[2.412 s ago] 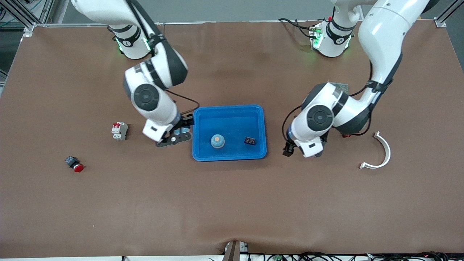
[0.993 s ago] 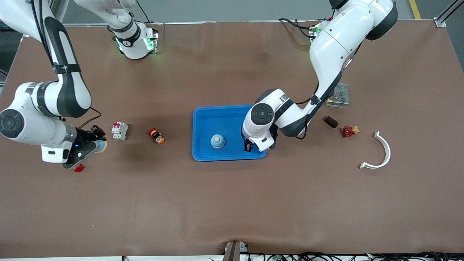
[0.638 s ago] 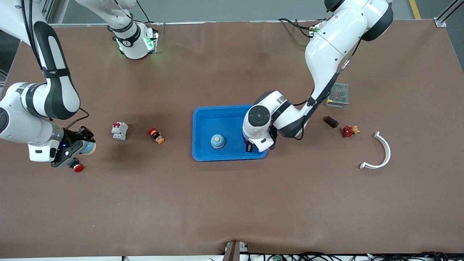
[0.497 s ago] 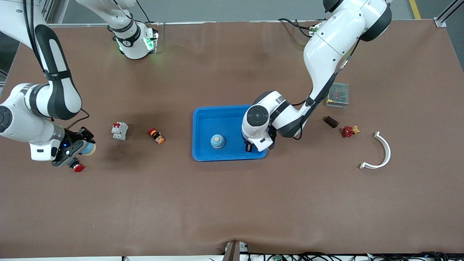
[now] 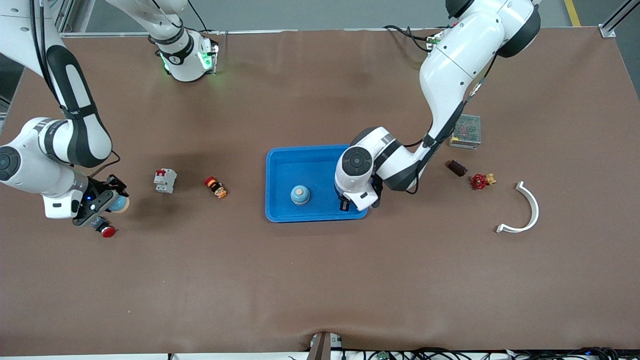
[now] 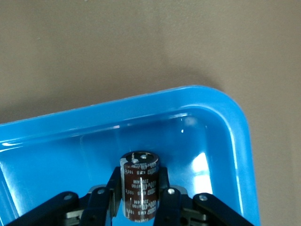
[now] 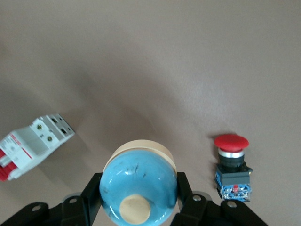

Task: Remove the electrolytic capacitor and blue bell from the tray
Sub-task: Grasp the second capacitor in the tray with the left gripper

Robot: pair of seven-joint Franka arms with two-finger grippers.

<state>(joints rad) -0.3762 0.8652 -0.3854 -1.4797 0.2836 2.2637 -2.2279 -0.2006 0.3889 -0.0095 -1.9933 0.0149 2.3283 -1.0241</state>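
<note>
The blue tray (image 6: 237, 136) looks like glossy moulded plastic with bright glints, set on a matt brown table cover (image 5: 320, 280). In it, the capacitor (image 6: 139, 190) wears a shiny dark-brown sleeve. Well apart from the tray, the bell (image 7: 138, 186) shows a smooth, scuffed blue dome.

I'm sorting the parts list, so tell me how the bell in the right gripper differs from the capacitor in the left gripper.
The bell is a pale blue dome with a tan button; the capacitor is a dark brown cylinder with printed lettering. The bell hangs over bare table near a red push button; the capacitor is over the blue tray. Each is clamped in a shut gripper.
</note>
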